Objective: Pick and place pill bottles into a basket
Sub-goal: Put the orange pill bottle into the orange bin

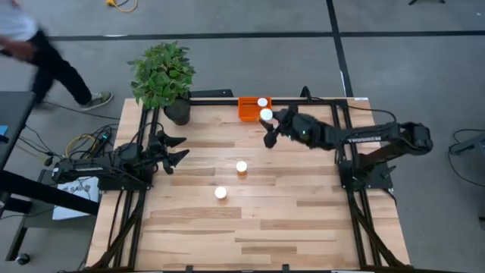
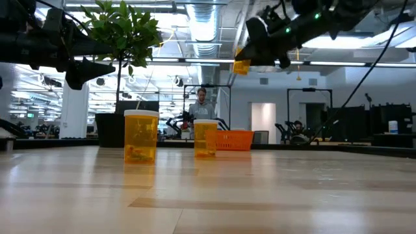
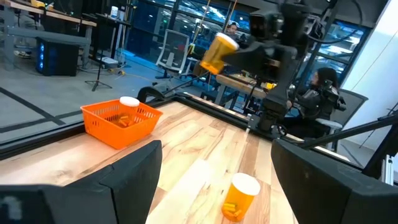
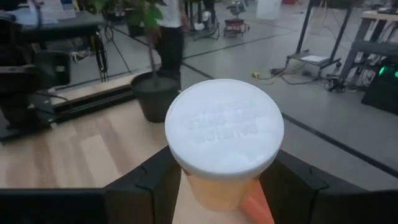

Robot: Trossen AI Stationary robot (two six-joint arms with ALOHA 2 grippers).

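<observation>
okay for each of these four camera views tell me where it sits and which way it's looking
High: overhead, straight down; both arms, basket.
Low: table height, level across; two standing bottles, right gripper above.
Left wrist: on left arm, past its fingers toward the basket.
Right wrist: on right arm, facing its held bottle.
Shared: all show that held bottle.

- A robotics lab in an open industrial hall: exposed ceiling ducts (image 2: pixel 208 26) and strip lights.
- Grey floor (image 1: pixel 250 17) marked with dark tape lines, loose cables.
- Far behind the wooden worktop (image 1: pixel 250 220), more arm rigs (image 2: pixel 179 123) and a person (image 2: pixel 203 104).
</observation>
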